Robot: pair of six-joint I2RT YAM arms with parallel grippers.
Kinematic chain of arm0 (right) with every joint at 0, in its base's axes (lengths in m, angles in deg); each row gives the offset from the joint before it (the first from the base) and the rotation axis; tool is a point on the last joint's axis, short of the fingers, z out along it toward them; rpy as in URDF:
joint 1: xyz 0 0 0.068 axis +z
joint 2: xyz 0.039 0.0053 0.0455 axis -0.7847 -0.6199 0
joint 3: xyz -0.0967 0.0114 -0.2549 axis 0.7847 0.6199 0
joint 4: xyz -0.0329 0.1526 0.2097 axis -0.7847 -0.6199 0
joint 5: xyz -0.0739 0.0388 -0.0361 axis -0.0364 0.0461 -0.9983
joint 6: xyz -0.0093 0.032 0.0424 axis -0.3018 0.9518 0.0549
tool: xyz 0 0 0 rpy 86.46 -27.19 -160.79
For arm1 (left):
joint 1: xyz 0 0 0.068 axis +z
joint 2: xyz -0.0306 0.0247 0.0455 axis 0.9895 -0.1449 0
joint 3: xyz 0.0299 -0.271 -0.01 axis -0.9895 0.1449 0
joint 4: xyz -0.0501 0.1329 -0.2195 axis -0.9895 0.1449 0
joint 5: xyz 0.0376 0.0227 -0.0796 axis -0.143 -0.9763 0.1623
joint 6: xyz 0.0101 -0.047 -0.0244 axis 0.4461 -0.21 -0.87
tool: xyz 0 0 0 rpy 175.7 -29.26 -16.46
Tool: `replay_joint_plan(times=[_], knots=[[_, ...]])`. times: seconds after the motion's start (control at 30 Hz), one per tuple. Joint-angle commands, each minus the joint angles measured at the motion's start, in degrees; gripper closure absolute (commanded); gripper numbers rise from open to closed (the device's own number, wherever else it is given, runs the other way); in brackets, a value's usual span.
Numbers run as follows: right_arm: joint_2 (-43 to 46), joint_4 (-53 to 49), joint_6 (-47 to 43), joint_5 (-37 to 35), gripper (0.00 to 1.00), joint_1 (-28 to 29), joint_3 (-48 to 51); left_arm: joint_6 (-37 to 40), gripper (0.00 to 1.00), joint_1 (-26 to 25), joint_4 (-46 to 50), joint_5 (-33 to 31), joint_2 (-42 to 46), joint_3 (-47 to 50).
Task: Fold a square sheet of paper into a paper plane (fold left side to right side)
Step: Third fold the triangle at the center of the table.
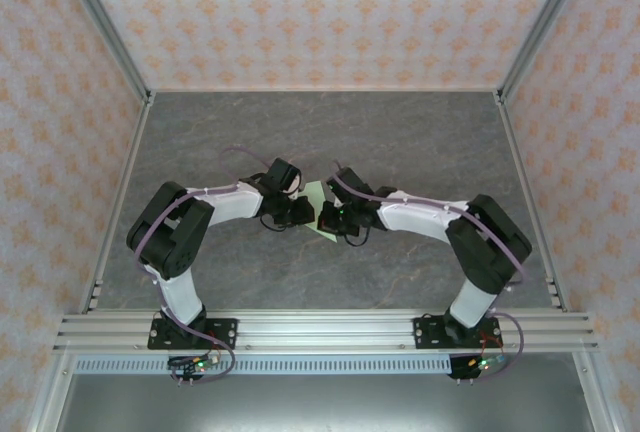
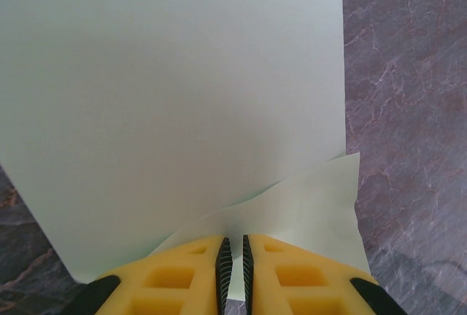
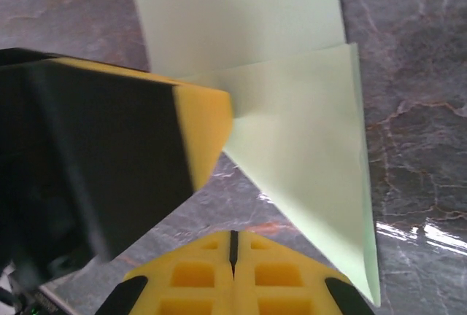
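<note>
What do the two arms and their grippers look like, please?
The left arm and right arm both have white links, bulky black joints and black base plates, with thin purple cables looping along them. The left gripper and right gripper have chunky yellow fingers with rectangular recesses, faced with black ribbed pads.

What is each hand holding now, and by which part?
Left hand is not yet pinching the paper at its near edge, where two layers meet. Right hand is shut on nothing.

Left claw (image 1: 304, 214), right claw (image 1: 326, 218), paper (image 1: 317, 195) between (half hidden)
</note>
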Motion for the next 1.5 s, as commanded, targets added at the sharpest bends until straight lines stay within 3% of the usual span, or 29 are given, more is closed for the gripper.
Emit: replay_joint_plan(times=[0.0,0.23,0.7,0.97,1.47], knots=[[-2.06,1.39,4.49,-2.60,1.00,0.33,-0.62,1.04,0.81,-0.21,4.79,-4.24,0.04,1.11],[-3.11,-1.95,5.68,-6.77,1.00,0.40,0.13,1.17,0.81,-0.17,4.79,-4.24,-0.38,0.97],[-3.03,-0.79,5.13,-1.07,1.00,0.66,3.50,1.36,0.81,-0.24,5.16,-4.60,-0.51,0.92],[0.66,-4.26,3.69,-5.87,1.00,2.17,-0.01,1.33,0.81,-0.16,5.01,-4.42,-0.71,0.71],[-6.78,1.09,7.24,-5.92,1.00,2.62,-3.43,1.60,0.81,-0.19,4.99,-4.09,-0.74,0.58]])
